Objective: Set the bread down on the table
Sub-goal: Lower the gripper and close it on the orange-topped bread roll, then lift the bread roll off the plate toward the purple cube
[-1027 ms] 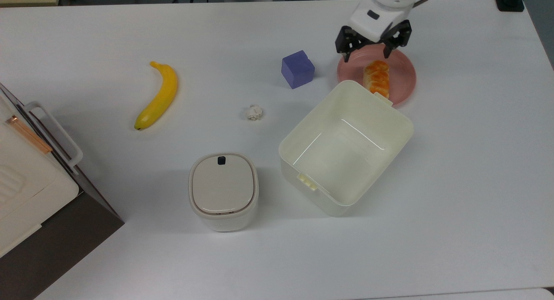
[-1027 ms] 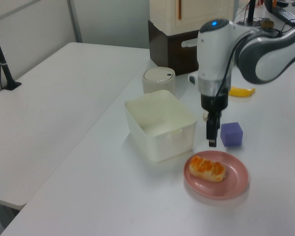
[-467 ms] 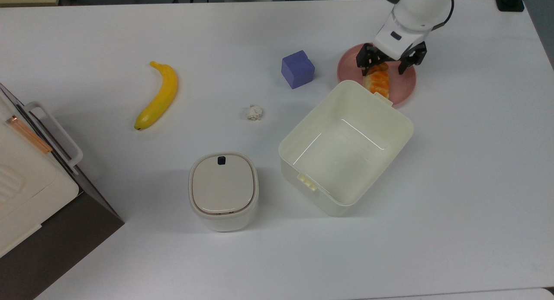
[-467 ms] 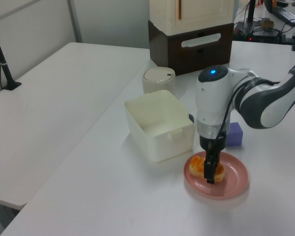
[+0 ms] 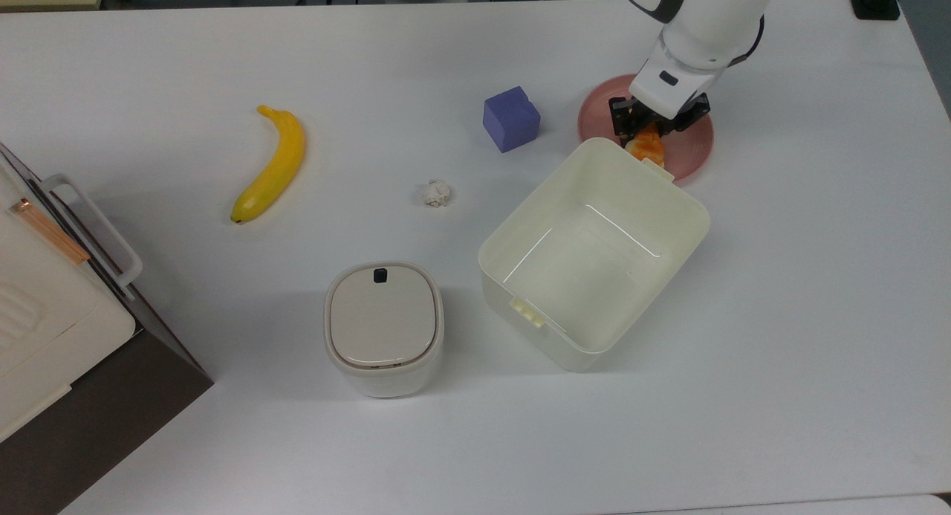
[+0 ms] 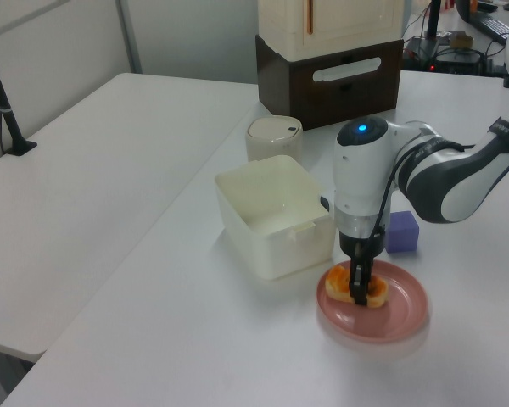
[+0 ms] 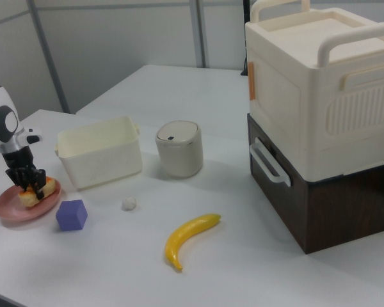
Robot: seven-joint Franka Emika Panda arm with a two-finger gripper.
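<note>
1. Top view – the gripper [image 5: 645, 131] is down over the pink plate [image 5: 691, 149], its fingers closed on the bread [image 5: 648, 145]
2. Left view – the bread [image 6: 373, 292] lies on the plate [image 6: 403, 314], gripper [image 6: 360, 290] clamped across its middle
3. Right beside the plate stands the open cream bin [image 5: 594, 251]; the purple cube [image 5: 510, 119] sits near on the white table [image 5: 802, 277]
4. Right view – the banana [image 7: 189, 238] and paper ball [image 7: 128, 203] lie well apart from the plate [image 7: 13, 208]
</note>
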